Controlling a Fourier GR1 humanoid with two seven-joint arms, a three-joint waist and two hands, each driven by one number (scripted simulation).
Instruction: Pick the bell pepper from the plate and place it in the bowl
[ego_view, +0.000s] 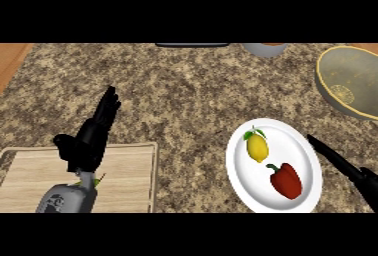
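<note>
A red bell pepper with a green stem lies on the near half of a white plate, just behind it a yellow lemon. The grey-green bowl stands at the far right, partly cut by the view's edge. My right hand comes in from the lower right with straight fingers, beside the plate's right rim and a little right of the pepper, not touching it. My left hand is open over the counter on the left, fingers pointing away.
A wooden cutting board lies at the lower left under my left forearm, a small green thing showing by the wrist. A grey round container and a dark flat object sit at the counter's far edge.
</note>
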